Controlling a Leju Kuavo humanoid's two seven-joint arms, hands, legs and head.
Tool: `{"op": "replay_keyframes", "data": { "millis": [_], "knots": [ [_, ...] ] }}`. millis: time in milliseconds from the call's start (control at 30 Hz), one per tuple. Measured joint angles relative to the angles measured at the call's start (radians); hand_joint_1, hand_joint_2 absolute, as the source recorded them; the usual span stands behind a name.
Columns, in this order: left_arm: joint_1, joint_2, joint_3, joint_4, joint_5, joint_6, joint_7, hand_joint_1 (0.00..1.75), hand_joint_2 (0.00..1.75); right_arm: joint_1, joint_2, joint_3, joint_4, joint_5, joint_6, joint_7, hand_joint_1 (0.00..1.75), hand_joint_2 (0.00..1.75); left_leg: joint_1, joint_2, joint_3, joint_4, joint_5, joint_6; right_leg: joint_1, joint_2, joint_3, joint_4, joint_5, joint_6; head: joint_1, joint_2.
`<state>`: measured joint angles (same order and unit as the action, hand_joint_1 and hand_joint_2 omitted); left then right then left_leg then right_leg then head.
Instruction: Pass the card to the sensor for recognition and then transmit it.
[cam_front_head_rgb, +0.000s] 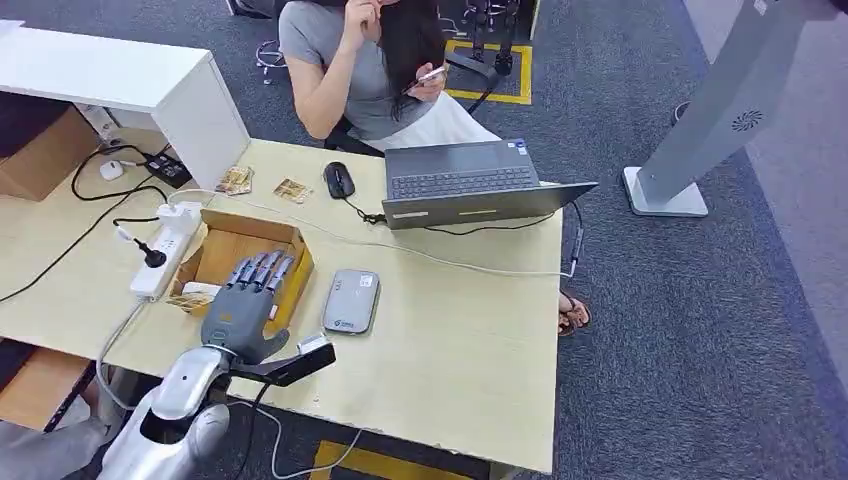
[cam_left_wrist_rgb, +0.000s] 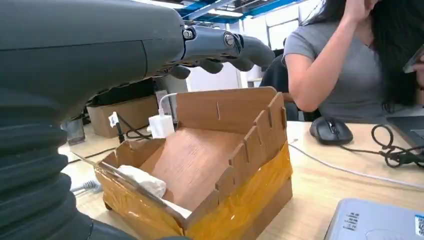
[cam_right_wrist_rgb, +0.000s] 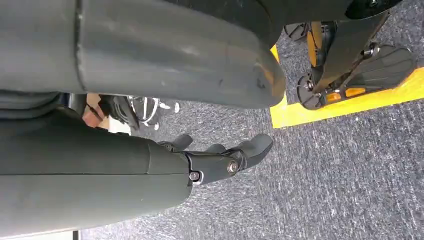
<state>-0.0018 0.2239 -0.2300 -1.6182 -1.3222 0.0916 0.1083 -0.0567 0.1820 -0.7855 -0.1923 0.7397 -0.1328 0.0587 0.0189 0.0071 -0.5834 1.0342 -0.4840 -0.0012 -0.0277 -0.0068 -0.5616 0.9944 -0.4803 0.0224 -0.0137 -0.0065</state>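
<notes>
Two cards (cam_front_head_rgb: 263, 184) lie far-left on the pale wooden counter (cam_front_head_rgb: 470, 330). Left hand (cam_front_head_rgb: 243, 300) hovers, fingers spread and empty, over the taped cardboard box (cam_front_head_rgb: 296, 262); right hand (cam_right_wrist_rgb: 220, 160) hangs empty, fingers loosely apart. Grey rounded sensor (cam_front_head_rgb: 351, 300), label unreadable.

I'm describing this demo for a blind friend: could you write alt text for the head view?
The robot's left hand, fingers spread, hovers over an open cardboard box on a pale desk, beside a grey card reader. Behind it, a person with a phone sits by an open laptop and black mouse.
</notes>
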Motion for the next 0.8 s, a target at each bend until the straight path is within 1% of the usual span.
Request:
{"op": "replay_keyframes", "data": {
  "millis": [400,567,800],
  "knots": [
    [0.033,0.005,0.000,0.005,-0.008,-0.005,0.005,0.00,1.75,0.000,-0.002,-0.007,0.000,-0.010,0.000,0.004,0.00,0.00,0.000,0.000,0.000,0.000,0.000,0.000,0.000,0.000,0.000,0.000,0.000,0.000,0.000,0.000],
    [0.075,0.021,0.003,-0.015,-0.008,-0.003,0.017,0.00,1.75,0.000,-0.002,-0.016,0.000,-0.011,0.002,0.004,0.00,0.00,0.000,0.000,0.000,0.000,0.000,0.000,0.000,0.000,0.000,0.000,0.000,0.000,0.000,0.000],
    [0.083,0.033,0.023,-0.023,0.000,-0.005,0.026,0.00,1.75,0.000,-0.003,-0.020,0.000,-0.004,0.008,0.006,0.00,0.00,0.000,0.000,0.000,0.000,0.000,0.000,0.000,0.000,0.000,0.000,0.000,0.000,0.000,0.000]
  ]
}}
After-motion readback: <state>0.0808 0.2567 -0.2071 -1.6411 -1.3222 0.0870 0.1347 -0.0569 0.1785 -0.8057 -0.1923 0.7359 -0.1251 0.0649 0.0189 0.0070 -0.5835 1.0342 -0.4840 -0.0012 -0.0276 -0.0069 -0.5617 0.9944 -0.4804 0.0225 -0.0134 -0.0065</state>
